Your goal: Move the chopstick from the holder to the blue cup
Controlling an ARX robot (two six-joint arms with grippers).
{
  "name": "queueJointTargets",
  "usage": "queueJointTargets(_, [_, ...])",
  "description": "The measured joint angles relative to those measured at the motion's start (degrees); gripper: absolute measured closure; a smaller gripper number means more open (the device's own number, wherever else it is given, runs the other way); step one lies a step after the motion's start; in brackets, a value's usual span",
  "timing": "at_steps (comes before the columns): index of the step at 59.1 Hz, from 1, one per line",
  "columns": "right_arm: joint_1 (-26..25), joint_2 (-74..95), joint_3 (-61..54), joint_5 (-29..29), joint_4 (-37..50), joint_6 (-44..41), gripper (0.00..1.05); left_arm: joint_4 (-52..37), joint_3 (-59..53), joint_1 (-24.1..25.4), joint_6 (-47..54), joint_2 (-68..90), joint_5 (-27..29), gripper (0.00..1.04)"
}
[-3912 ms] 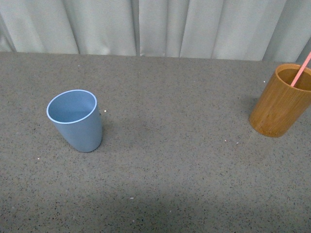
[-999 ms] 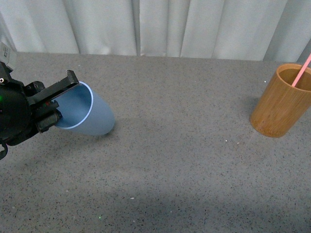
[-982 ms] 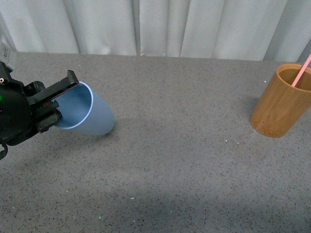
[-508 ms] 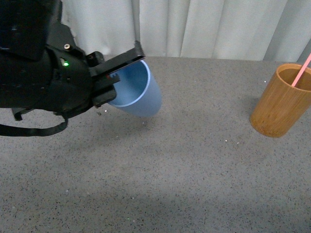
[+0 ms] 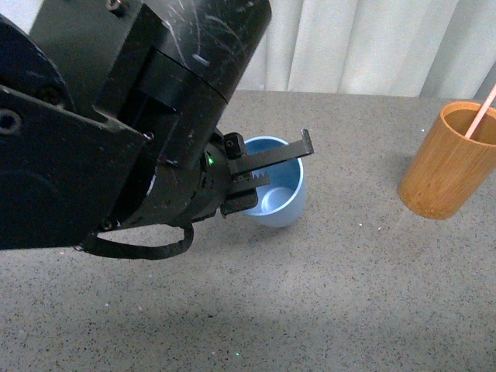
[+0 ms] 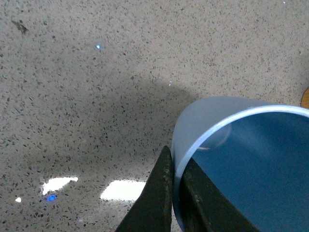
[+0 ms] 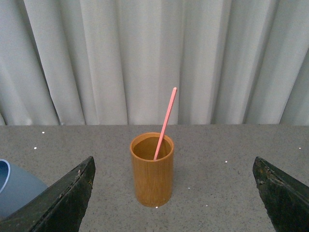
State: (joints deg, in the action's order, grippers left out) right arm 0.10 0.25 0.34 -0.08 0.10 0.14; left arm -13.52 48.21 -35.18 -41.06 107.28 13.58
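our left pincer (image 6: pixel 177 193) grips the wall of the blue cup (image 5: pixel 279 203) at its rim, one finger inside and one outside, over the middle of the bench (image 5: pixel 349 294). our right pincer (image 7: pixel 174 163) gapes wide, holding nothing. the chopstick (image 7: pixel 165 123) leans in the holder (image 7: pixel 152 181), well apart from the cup.

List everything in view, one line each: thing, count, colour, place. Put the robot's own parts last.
blue cup: one, light blue, near the middle of the table, held by its rim.
holder: one, orange-brown, standing on the table at the right.
chopstick: one, pink, leaning inside the holder.
table: one, speckled grey, beneath everything.
curtain: one, pale grey-white, behind the table.
left gripper: one, black, pinching the blue cup's rim, one finger inside and one outside.
right gripper: one, black, open, fingers spread wide, facing the holder and apart from it.
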Motion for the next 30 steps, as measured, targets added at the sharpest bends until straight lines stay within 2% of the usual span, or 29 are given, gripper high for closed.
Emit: queueJointTargets(30, [0.0, 0.0, 0.0, 0.0, 0.0, 0.0, 0.09, 0.07, 1.49, 0.13, -1.29, 3.06, 0.87, 1.01])
